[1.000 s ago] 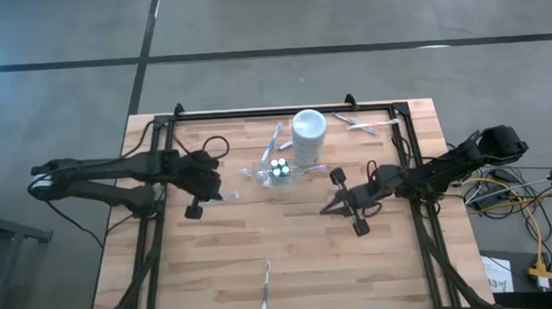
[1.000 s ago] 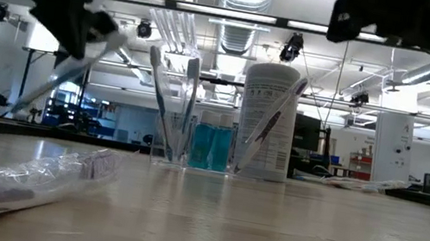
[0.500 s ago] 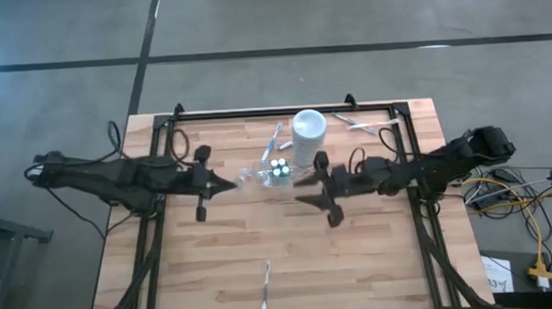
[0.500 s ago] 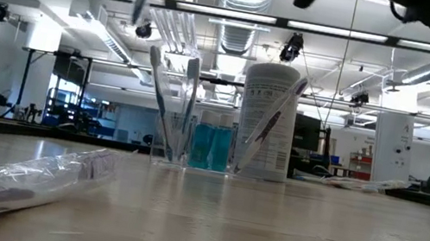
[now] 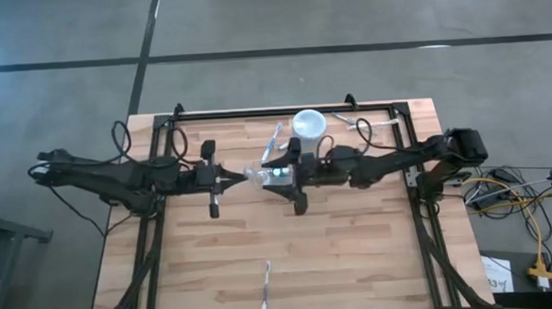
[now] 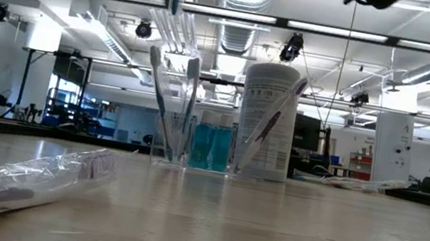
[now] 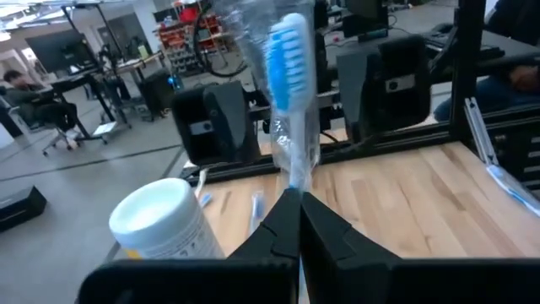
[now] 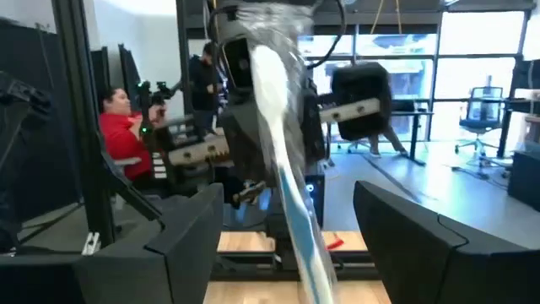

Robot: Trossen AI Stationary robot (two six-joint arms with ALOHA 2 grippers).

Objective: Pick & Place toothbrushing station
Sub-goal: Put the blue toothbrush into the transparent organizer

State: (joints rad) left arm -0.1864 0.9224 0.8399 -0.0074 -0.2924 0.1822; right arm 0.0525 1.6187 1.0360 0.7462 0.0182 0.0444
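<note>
My left gripper (image 5: 227, 179) is shut on a wrapped toothbrush (image 7: 289, 93) held above the table's middle, blue bristles showing through the clear wrapper. My right gripper (image 5: 285, 176) faces it from the right, open. Its two fingers (image 8: 186, 241) stand on either side of the toothbrush (image 8: 283, 177) without touching it. Below them the clear holder (image 6: 186, 138) stands on the table with two teal tubes (image 6: 210, 148) and toothbrushes (image 6: 188, 98) in it. The white cup (image 5: 309, 126) stands just beyond it, on the far side. My left gripper pinches the wrapped toothbrush between its two fingers, on the upper part of the handle (image 7: 295, 181). The fingers come level from the table's left. The toothbrush stands upright across the fingertips, head end free, lifted clear of the table.
Another wrapped toothbrush (image 5: 264, 289) lies near the table's front edge, large in the low view (image 6: 21, 180). More wrapped ones lie by the far edge (image 5: 360, 124) right of the cup (image 5: 275, 136). Black frame rails (image 5: 403, 138) run along the far side and both ends.
My right gripper has swept from the right half toward the table's left and far side, over the holder, and has opened around the toothbrush. My left gripper has risen and moved right toward the holder, carrying the toothbrush, which hung slanting down before.
</note>
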